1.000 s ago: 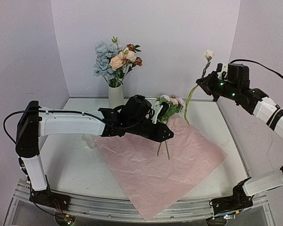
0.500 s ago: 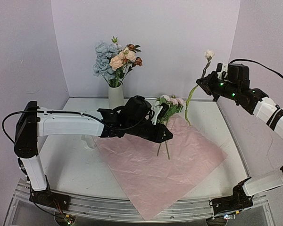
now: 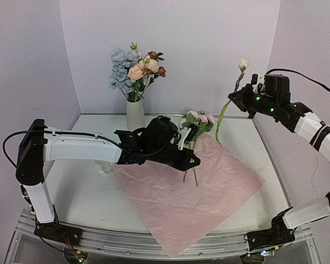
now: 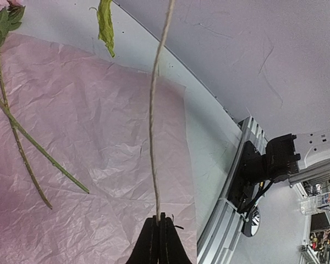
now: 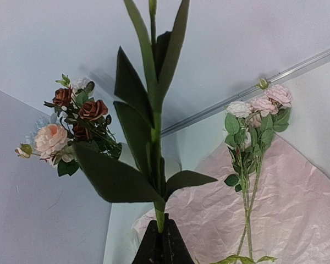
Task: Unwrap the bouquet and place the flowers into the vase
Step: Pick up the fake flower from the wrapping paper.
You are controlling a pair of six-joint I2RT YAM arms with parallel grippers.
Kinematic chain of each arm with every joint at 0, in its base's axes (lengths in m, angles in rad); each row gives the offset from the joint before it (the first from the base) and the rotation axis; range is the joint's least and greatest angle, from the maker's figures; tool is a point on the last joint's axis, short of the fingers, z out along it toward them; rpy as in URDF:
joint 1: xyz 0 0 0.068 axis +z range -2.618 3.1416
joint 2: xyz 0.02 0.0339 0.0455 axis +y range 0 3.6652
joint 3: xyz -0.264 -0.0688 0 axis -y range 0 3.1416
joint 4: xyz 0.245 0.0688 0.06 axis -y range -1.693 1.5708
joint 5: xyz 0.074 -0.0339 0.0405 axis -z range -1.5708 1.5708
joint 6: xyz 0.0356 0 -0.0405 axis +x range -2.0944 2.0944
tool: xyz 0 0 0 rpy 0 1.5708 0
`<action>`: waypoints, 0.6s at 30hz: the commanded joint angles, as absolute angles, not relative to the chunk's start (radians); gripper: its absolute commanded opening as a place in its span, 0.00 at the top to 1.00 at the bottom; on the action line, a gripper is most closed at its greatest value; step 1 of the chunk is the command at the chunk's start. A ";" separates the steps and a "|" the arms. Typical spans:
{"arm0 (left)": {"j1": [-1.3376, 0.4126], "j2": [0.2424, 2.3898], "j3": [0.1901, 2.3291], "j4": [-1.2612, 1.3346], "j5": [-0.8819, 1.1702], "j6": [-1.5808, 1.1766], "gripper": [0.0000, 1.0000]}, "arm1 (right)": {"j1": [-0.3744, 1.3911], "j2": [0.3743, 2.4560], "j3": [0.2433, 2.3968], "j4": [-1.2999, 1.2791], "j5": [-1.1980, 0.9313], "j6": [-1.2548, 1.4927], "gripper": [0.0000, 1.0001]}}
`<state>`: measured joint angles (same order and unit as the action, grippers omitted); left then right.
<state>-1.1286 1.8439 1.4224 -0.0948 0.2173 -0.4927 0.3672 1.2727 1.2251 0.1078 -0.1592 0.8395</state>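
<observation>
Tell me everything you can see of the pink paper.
The paper is a large lilac-pink sheet, thin and crinkled like tissue. It lies unfolded and flat on the white table, turned corner-on to the arms. Its near corner seems to reach over the front edge. Rose sprigs lie across its far part, stems on the sheet. The left claw, shut on a thin pale strand, is low over it; whether they touch cannot be told.
</observation>
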 commanded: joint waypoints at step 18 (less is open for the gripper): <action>-1.297 1.815 1.387 -0.125 0.009 -0.223 1.00 | 0.229 1.369 1.370 0.075 -0.366 0.790 1.00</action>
<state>-1.2560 1.8317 1.3983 -0.0425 -0.0199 -0.2777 0.2597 1.3594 1.3067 -0.0223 -0.3822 0.8074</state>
